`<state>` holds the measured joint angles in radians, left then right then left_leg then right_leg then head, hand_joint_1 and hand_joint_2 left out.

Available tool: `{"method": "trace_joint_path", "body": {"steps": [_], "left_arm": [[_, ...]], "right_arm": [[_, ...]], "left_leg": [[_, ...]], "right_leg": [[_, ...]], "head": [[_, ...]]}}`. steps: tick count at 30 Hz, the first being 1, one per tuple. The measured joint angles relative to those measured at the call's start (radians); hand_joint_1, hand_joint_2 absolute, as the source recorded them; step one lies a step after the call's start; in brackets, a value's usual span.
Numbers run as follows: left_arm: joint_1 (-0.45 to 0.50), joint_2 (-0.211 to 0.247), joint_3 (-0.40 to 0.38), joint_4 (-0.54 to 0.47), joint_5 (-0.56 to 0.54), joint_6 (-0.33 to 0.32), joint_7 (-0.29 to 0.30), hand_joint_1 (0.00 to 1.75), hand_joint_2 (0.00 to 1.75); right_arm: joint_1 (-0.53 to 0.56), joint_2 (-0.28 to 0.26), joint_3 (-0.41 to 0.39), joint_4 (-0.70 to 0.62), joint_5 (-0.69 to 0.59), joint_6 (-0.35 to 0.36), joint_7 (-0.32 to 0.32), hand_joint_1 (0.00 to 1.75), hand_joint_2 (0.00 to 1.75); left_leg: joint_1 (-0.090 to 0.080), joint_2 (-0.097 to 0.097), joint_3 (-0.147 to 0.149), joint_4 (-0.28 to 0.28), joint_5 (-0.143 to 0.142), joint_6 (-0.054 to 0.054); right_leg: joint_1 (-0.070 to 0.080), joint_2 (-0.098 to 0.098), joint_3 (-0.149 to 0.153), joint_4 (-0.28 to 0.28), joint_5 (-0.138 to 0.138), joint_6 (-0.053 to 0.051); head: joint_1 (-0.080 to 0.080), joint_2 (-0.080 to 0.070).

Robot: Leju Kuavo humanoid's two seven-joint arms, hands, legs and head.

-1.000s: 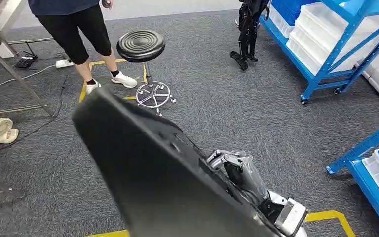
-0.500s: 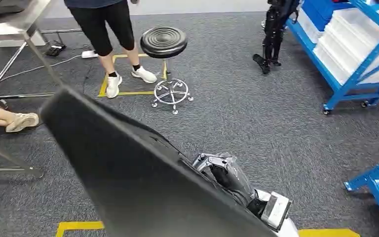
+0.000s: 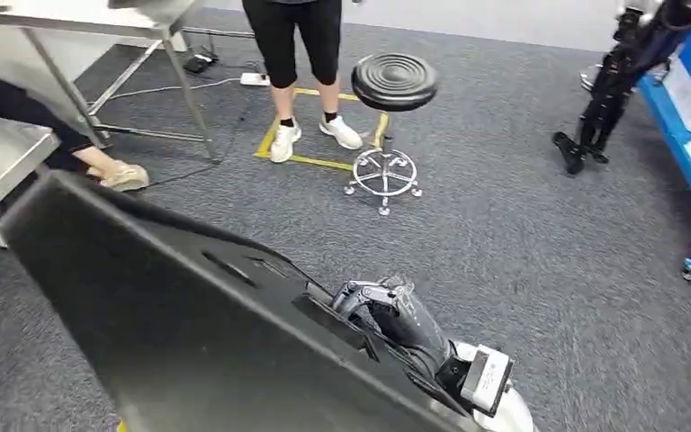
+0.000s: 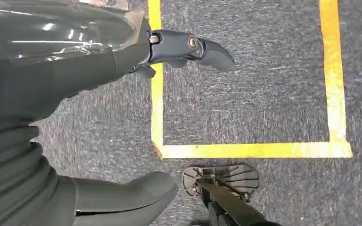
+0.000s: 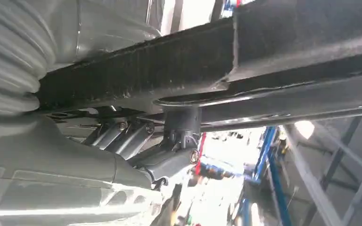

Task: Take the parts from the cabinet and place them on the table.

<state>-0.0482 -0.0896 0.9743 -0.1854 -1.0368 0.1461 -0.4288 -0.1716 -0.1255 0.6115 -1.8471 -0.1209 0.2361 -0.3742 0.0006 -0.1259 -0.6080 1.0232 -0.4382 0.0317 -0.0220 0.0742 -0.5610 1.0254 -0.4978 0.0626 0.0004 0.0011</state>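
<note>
Head view has the right hand (image 3: 387,310) clamped on the black panel (image 3: 171,324), left hand (image 4: 122,122) open and empty, mid-carry; next, reach the steel table (image 3: 4,157) at ten o'clock.

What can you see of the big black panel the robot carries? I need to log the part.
The black panel is a large, flat, matt part with a dull, slightly textured surface and shallow moulded recesses. It is tilted, one corner raised toward the steel table. The right hand grips its edge; the right wrist view shows a thick, rough-looking rim.
</note>
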Motion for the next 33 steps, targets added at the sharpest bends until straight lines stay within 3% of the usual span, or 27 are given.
{"method": "trace_joint_path", "body": {"steps": [1,3,4,5,6,7,9,10,11,13,14,15,16,19,20,21,22,23,24,25,26,27,28,29,30,31,33], "left_arm": [[0.0,0.0,0.0,0.0,0.0,0.0,-0.001,0.0,1.75],[0.005,0.0,0.0,0.0,0.0,0.0,-0.001,0.0,1.75],[0.007,0.0,0.0,0.0,0.0,0.0,-0.001,0.0,1.75],[0.008,0.002,0.0,0.0,0.0,0.0,-0.001,0.0,1.75],[0.007,0.0,0.0,0.0,-0.002,0.0,-0.002,0.0,1.75],[0.003,0.0,0.0,0.0,-0.002,0.001,-0.002,0.0,1.75],[-0.002,0.0,-0.001,0.0,-0.003,0.001,-0.002,0.0,1.75],[-0.001,0.0,-0.001,0.0,-0.005,0.0,0.0,0.0,1.75],[0.0,0.0,-0.001,0.0,-0.006,0.0,0.001,0.0,1.75],[0.0,0.003,-0.001,0.0,-0.009,-0.001,0.001,0.0,1.75],[-0.002,0.006,-0.002,0.0,-0.01,-0.005,0.001,0.0,1.75],[-0.005,0.006,-0.002,0.0,-0.011,-0.008,0.001,0.0,1.75],[-0.007,0.008,-0.002,0.0,-0.011,-0.008,0.001,0.0,1.75],[-0.003,0.009,-0.002,0.0,-0.012,-0.008,0.002,0.0,1.75],[0.0,0.009,-0.002,0.0,-0.013,-0.008,0.002,0.0,1.75],[-0.003,0.008,-0.003,0.0,-0.012,-0.008,0.002,0.0,1.75],[-0.005,0.01,-0.003,0.0,-0.012,-0.006,0.0,0.0,1.75],[-0.007,0.01,-0.003,0.0,-0.011,-0.002,-0.004,0.0,1.75],[-0.007,0.01,-0.003,0.0,-0.009,0.002,-0.008,0.0,1.75],[-0.005,0.01,-0.003,0.0,-0.007,0.003,-0.008,0.0,1.75],[-0.002,0.009,-0.003,0.0,-0.006,0.003,-0.009,0.0,1.75],[0.0,0.009,-0.003,0.0,-0.004,0.003,-0.012,0.0,1.75],[0.001,0.008,-0.003,0.0,-0.002,0.006,-0.017,0.0,1.75],[0.0,0.007,-0.003,0.0,0.0,0.006,-0.024,0.0,1.75],[0.0,0.007,-0.002,0.0,0.001,0.007,-0.032,0.0,1.75],[-0.001,0.007,-0.002,0.0,0.003,0.01,-0.039,0.0,1.75],[0.005,0.007,-0.002,0.0,0.007,0.013,-0.046,0.0,1.75]], "right_arm": [[0.0,-0.001,0.001,0.0,-0.001,0.0,-0.001,1.71,1.75],[-0.001,-0.002,0.002,0.0,-0.001,-0.001,0.0,1.71,1.75],[-0.003,-0.001,0.001,0.0,-0.001,-0.001,-0.001,1.71,1.75],[-0.006,0.0,0.002,0.0,-0.001,-0.001,-0.001,1.71,1.75],[-0.004,0.0,0.002,0.0,0.0,-0.003,-0.001,1.71,1.75],[-0.002,-0.001,0.002,0.0,0.001,-0.006,-0.004,1.71,1.75],[0.007,-0.002,0.001,0.001,0.005,-0.016,-0.005,1.71,1.75],[0.011,-0.002,0.001,0.001,0.006,-0.016,-0.007,1.71,1.75],[0.012,-0.003,0.001,0.001,0.009,-0.017,-0.009,1.71,1.75],[0.014,-0.003,0.001,0.001,0.011,-0.018,-0.01,1.71,1.75],[0.014,-0.003,0.001,0.001,0.013,-0.018,-0.01,1.71,1.75],[0.017,-0.003,0.001,0.001,0.014,-0.018,-0.01,1.71,1.75],[0.017,-0.003,0.001,0.002,0.015,-0.019,-0.009,1.71,1.75],[0.017,0.004,0.002,0.003,0.016,-0.02,-0.008,1.71,1.75],[0.016,0.006,0.002,0.003,0.016,-0.021,-0.008,1.71,1.75],[0.017,0.008,0.002,0.003,0.017,-0.021,-0.006,1.71,1.75],[0.018,0.008,0.003,0.004,0.016,-0.021,-0.008,1.71,1.75],[0.021,0.007,0.002,0.006,0.017,-0.021,-0.007,1.71,1.75],[0.025,0.006,0.002,0.012,0.017,-0.021,-0.004,1.71,1.75],[0.029,0.005,0.002,0.016,0.017,-0.02,-0.003,1.71,1.75],[0.03,0.005,0.003,0.019,0.018,-0.018,-0.003,1.71,1.75],[0.029,0.005,0.003,0.021,0.018,-0.016,-0.002,1.71,1.75],[0.029,0.005,0.003,0.021,0.019,-0.014,-0.002,1.71,1.75],[0.028,0.005,0.003,0.021,0.021,-0.014,0.0,1.71,1.75],[0.028,0.005,0.003,0.021,0.023,-0.013,0.0,1.71,1.75],[0.028,0.006,0.003,0.022,0.024,-0.012,0.0,1.71,1.75],[0.028,0.005,0.003,0.022,0.025,-0.011,0.0,1.71,1.75]], "left_leg": [[0.001,-0.005,-0.006,0.001,0.002,-0.005],[0.008,-0.02,-0.011,-0.006,0.009,-0.017],[0.009,-0.028,-0.015,-0.005,0.009,-0.022],[0.008,0.009,-0.018,0.01,-0.003,-0.025],[0.003,0.066,-0.04,0.053,-0.033,-0.029],[0.006,0.094,-0.074,0.119,-0.069,-0.032],[0.01,0.114,-0.148,0.265,-0.128,-0.037],[0.012,0.118,-0.164,0.297,-0.13,-0.04],[0.014,0.122,-0.157,0.282,-0.112,-0.041],[0.017,0.144,-0.081,0.142,-0.038,-0.042],[0.017,0.188,-0.03,0.055,-0.007,-0.039],[0.006,0.241,-0.008,0.013,-0.018,-0.038],[0.007,0.218,-0.009,0.013,-0.014,-0.028],[-0.003,0.177,-0.014,0.008,-0.013,-0.011],[0.01,0.164,-0.001,-0.001,-0.006,0.0],[0.009,0.149,-0.002,-0.002,-0.005,0.005],[0.009,0.138,-0.003,-0.002,-0.002,0.013],[0.009,0.12,-0.004,-0.002,-0.001,0.015],[0.009,0.103,-0.006,-0.002,-0.001,0.016],[0.008,0.085,-0.007,-0.002,0.0,0.016],[0.008,0.068,-0.006,-0.001,0.0,0.016],[0.008,0.052,-0.005,-0.001,0.0,0.015],[0.009,0.035,-0.002,-0.001,0.0,0.014],[0.01,0.02,0.0,0.0,0.0,0.013],[0.01,0.008,-0.004,0.0,0.0,0.009],[0.003,-0.006,-0.007,0.004,-0.001,0.0],[0.009,-0.021,-0.013,0.0,0.004,-0.012]], "right_leg": [[0.0,-0.018,0.006,-0.005,0.006,-0.013],[0.01,-0.03,0.004,-0.003,0.009,-0.026],[0.005,-0.041,0.005,-0.008,0.013,-0.034],[-0.003,-0.056,0.008,-0.012,0.016,-0.041],[-0.001,-0.066,0.008,-0.012,0.014,-0.047],[0.0,-0.079,0.008,-0.012,0.012,-0.056],[0.007,-0.112,0.008,-0.012,0.009,-0.06],[0.008,-0.128,0.008,-0.012,0.008,-0.061],[0.008,-0.141,0.008,-0.012,0.008,-0.061],[0.008,-0.166,0.01,-0.011,0.006,-0.061],[0.01,-0.175,0.014,-0.011,0.002,-0.056],[0.023,-0.185,0.016,-0.01,-0.002,-0.05],[0.025,-0.192,0.018,-0.01,-0.005,-0.043],[0.024,-0.233,0.032,-0.016,-0.01,-0.028],[0.022,-0.213,0.026,-0.007,-0.019,-0.019],[0.017,-0.149,0.015,0.028,-0.039,-0.023],[0.015,-0.115,-0.015,0.093,-0.069,-0.03],[0.011,-0.094,-0.058,0.178,-0.102,-0.036],[0.012,-0.085,-0.098,0.251,-0.124,-0.037],[0.012,-0.081,-0.126,0.298,-0.132,-0.032],[0.012,-0.078,-0.129,0.29,-0.119,-0.025],[0.012,-0.077,-0.109,0.238,-0.09,-0.015],[0.01,-0.07,-0.071,0.15,-0.048,-0.005],[0.007,-0.042,-0.03,0.06,-0.01,0.002],[0.001,0.009,-0.006,-0.002,0.007,0.0],[0.005,0.003,-0.001,-0.007,0.01,-0.012],[0.011,-0.016,0.001,-0.005,0.01,-0.026]], "head": [[0.0,0.0],[0.001,0.0],[0.001,0.0],[0.0,0.0],[-0.01,0.0],[-0.012,0.0],[-0.012,0.0],[-0.011,0.0],[-0.012,0.0],[-0.012,0.0],[-0.013,0.0],[-0.014,0.0],[-0.008,0.0],[-0.005,0.0],[-0.003,0.0],[-0.002,0.0],[0.001,0.0],[0.007,0.0],[0.007,0.0],[0.007,0.0],[0.006,0.0],[0.007,0.0],[0.007,0.0],[0.007,0.0],[0.008,0.0],[0.006,0.0],[0.005,0.0]]}}
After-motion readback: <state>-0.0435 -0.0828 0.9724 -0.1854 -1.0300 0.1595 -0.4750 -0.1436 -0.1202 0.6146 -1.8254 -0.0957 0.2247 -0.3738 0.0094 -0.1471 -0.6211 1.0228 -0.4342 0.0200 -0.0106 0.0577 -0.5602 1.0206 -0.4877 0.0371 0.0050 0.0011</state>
